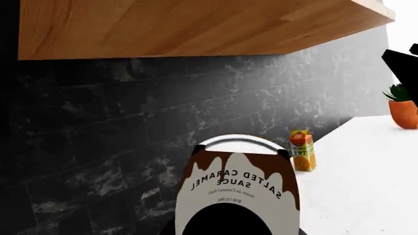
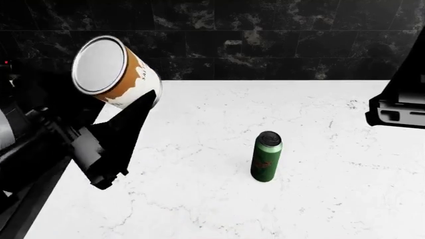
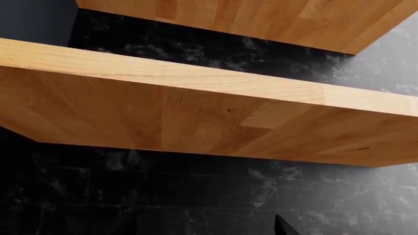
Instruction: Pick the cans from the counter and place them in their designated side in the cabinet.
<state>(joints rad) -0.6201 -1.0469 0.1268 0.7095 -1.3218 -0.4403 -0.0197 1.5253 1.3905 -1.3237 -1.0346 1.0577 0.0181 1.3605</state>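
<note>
On the counter (image 2: 199,209) stands the green can (image 2: 266,157); left hand (image 2: 123,127) grasps the white can (image 2: 116,72).

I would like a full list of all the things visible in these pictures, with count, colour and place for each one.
white can: one, white with brown-orange label reading "Salted Caramel Sauce", lifted off the counter, tilted, held in the left end effector.
green can: one, green with dark top, upright on the counter, near the middle.
counter: one, white marble look.
wall tiles: black, marbled, behind the counter.
juice carton: one, orange and yellow, on the counter by the wall.
potted plant: one, orange pot, far end of the counter.
wooden shelves: two, light wood, on the wall above.
left end effector: black, gripping the white can.
right end effector: black, at the right edge; state unclear.
</note>
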